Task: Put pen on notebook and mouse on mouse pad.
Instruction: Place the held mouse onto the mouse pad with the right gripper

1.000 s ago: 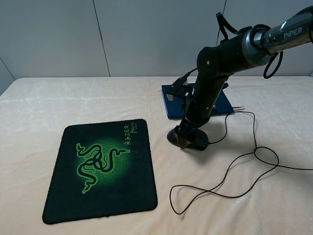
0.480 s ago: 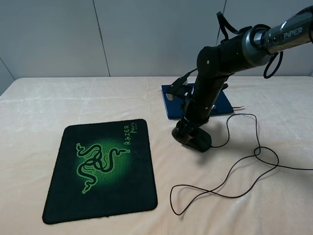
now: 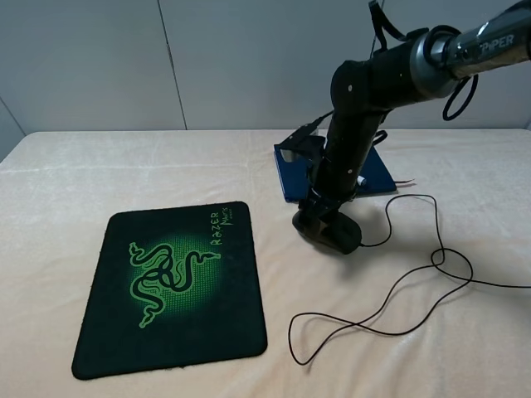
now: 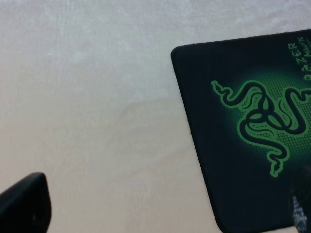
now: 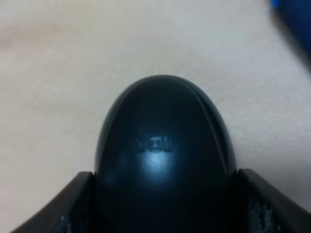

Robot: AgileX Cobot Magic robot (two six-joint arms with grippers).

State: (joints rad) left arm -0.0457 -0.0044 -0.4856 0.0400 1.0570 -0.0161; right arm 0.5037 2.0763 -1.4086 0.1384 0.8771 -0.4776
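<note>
The glossy black mouse sits between the fingers of my right gripper, just in front of the navy notebook; whether it still touches the cloth I cannot tell. In the right wrist view the mouse sits in the lower middle, with the gripper shut on its sides. Its cable loops away to the right. The black mouse pad with the green snake logo lies at the front left. My left gripper hangs open over the mouse pad corner. The pen is mostly hidden.
A cream cloth covers the table. The right arm leans over the notebook and hides its middle. A thin ribbon pokes out at the notebook's right corner. Bare cloth separates the mouse from the pad.
The right gripper has gone from standing over the mouse to holding it. The mouse has shifted slightly right and back, and the arm has risen a little.
</note>
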